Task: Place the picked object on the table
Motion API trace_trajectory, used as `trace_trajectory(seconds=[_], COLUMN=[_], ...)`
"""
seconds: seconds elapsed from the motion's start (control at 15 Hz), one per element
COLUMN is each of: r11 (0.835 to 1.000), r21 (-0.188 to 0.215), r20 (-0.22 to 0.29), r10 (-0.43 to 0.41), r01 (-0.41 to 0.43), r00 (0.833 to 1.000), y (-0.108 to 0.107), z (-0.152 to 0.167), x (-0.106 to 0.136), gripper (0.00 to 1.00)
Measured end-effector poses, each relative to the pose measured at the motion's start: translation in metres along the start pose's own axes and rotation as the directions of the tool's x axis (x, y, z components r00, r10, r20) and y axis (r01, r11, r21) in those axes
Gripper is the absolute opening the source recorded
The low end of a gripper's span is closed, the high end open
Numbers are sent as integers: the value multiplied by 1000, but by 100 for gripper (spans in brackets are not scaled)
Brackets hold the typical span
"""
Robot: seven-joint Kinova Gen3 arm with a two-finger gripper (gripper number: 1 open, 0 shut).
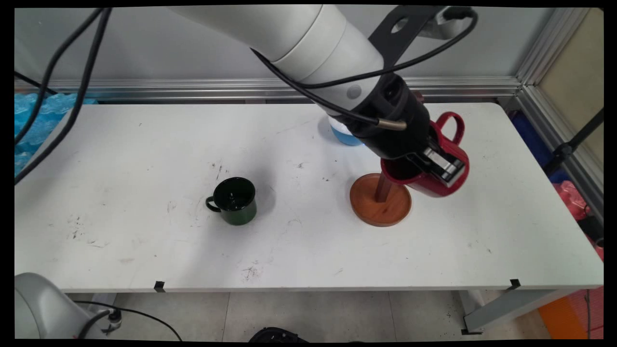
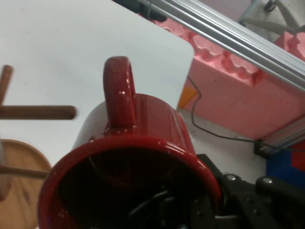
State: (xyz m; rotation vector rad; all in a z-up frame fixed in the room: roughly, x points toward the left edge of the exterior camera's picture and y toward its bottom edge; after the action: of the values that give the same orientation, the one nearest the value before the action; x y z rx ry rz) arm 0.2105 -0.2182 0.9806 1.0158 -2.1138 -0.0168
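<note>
Red ceramic mug (image 1: 436, 166), rigid, glossy and breakable, gripped by its rim in the pincer (image 1: 441, 166) beside the wooden mug tree (image 1: 381, 200) on the bench (image 1: 144, 144).

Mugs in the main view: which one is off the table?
The red mug, held tilted by the gripper beside the wooden stand; the dark green mug stands upright.

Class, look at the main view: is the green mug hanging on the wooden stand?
No, the green mug stands on the table, apart from the wooden stand.
</note>
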Motion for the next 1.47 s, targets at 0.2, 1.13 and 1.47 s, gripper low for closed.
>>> trace_trajectory(seconds=[0.2, 1.13, 1.47], r11=[1000, 987, 965], r21=[-17, 154, 260], r20=[11, 219, 298], r10=[-9, -87, -109], r01=[9, 54, 29], r00=[1000, 972, 948], y=[13, 5, -34], z=[-5, -74, -102], x=[-2, -34, -37], gripper=[0, 0, 0])
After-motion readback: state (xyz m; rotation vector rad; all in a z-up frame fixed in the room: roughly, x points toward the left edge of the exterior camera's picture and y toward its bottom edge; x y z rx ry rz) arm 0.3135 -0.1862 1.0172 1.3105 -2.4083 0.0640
